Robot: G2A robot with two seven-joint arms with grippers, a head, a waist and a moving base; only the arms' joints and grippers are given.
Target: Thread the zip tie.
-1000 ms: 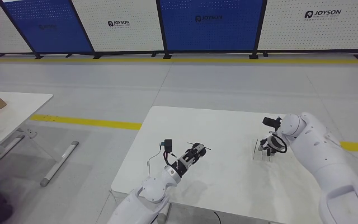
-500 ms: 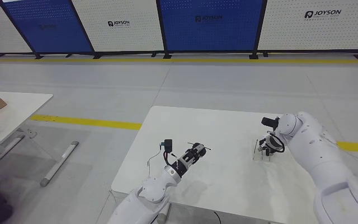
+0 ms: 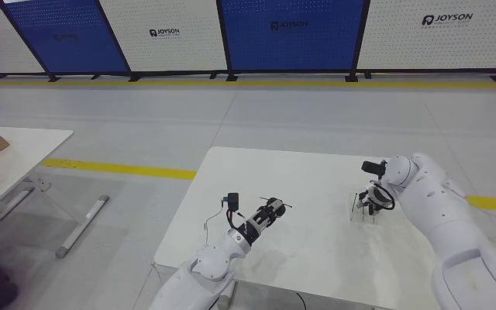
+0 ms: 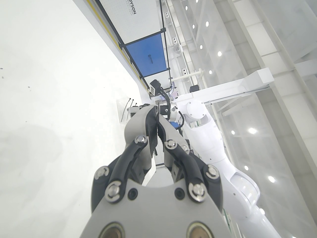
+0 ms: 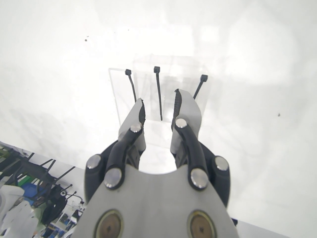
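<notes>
Three black zip ties stand head-up in a clear acrylic stand (image 5: 114, 87) near the table's right side. The middle zip tie (image 5: 158, 92) lies between the fingers of my right gripper (image 5: 159, 100), which is open and does not touch it. The other two zip ties (image 5: 131, 82) (image 5: 200, 85) flank the fingers. From above, the right gripper (image 3: 370, 203) hovers at the stand (image 3: 359, 217). My left gripper (image 3: 273, 207) is held well above the table's front middle, shut on a thin black zip tie (image 3: 267, 200) that sticks out sideways. Its fingers (image 4: 148, 125) are pressed together.
The white table (image 3: 310, 174) is bare between the two arms. Its front edge runs close to the left arm. In the left wrist view the stand (image 4: 120, 111) and the right arm (image 4: 198, 115) show far off. Blue and white panels line the back.
The right arm has shifted slightly to the left at the stand. The left arm and its zip tie have not moved.
</notes>
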